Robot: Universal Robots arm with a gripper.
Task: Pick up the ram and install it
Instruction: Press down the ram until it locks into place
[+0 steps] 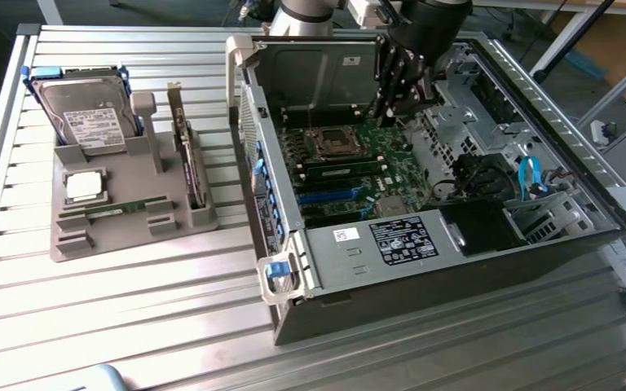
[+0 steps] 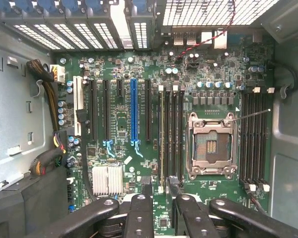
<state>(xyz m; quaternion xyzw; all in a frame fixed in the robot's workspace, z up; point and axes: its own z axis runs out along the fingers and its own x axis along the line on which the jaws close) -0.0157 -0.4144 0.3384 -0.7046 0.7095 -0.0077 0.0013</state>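
Ram [image 2: 161, 139] stands on edge in a memory slot on the motherboard, in the bank beside the open processor socket [image 2: 211, 144], in the slot of that bank farthest from the socket. In the exterior view the same green stick [image 1: 341, 170] runs along the board just beside the socket [image 1: 329, 142]. Whether its end latches are closed cannot be told. A second ram [image 1: 112, 210] stands on edge in the grey holder [image 1: 107, 244] on the surface [image 1: 128, 326], near the processor chip [image 1: 82, 186] and the upright expansion card [image 1: 188, 159], well apart from the computer case [image 1: 422, 281].

The claw [image 2: 159, 187] hangs over the board inside the open case. Its fingers [image 2: 140, 210] are spread, bare board shows between them, and nothing is gripped. It lines up with one end of the slotted ram. In the exterior view the claw [image 1: 406, 102] sits above the board, apart from the stick.

Assessment: the work stands at the seating stage. Done well, seating calls for:
- the claw square to the slot's long axis;
- pressure straight down, shared evenly between both ends;
- no sideways lean, since so thin a board would likely flex or ride out of its slot;
- fingers kept off the neighbouring empty slots and the exposed socket contacts.
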